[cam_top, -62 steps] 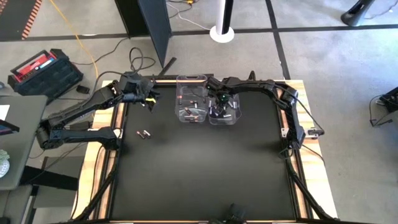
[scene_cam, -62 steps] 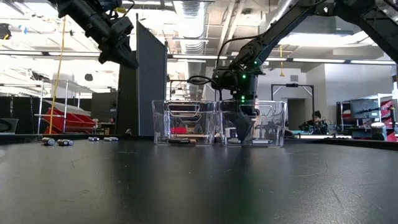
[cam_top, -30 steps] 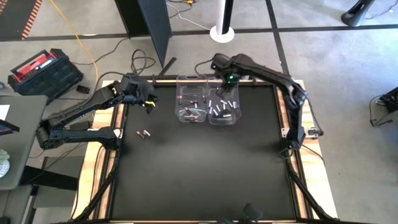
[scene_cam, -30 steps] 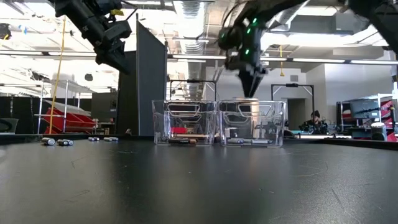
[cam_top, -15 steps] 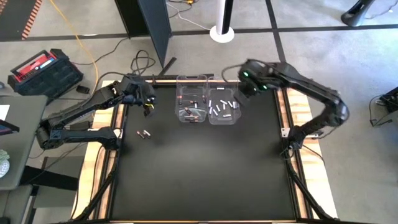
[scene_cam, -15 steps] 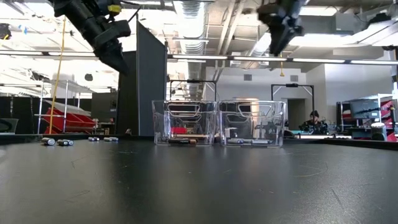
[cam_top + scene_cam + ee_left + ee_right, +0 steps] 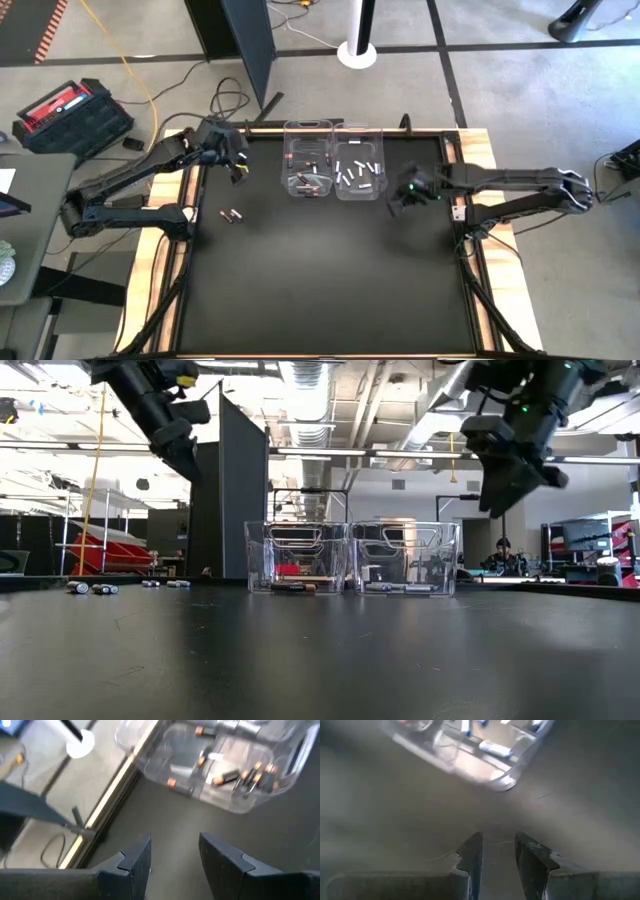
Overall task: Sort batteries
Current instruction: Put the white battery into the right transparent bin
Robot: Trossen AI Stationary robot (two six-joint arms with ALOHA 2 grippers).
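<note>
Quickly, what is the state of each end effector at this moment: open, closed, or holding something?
Left end effector: open, holding nothing, above the mat beside the bins.
Right end effector: open, holding nothing, above the bare mat.

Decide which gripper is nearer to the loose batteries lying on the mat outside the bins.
Left. The left gripper hangs just above the loose batteries; the right gripper is across the mat, past both bins.
</note>
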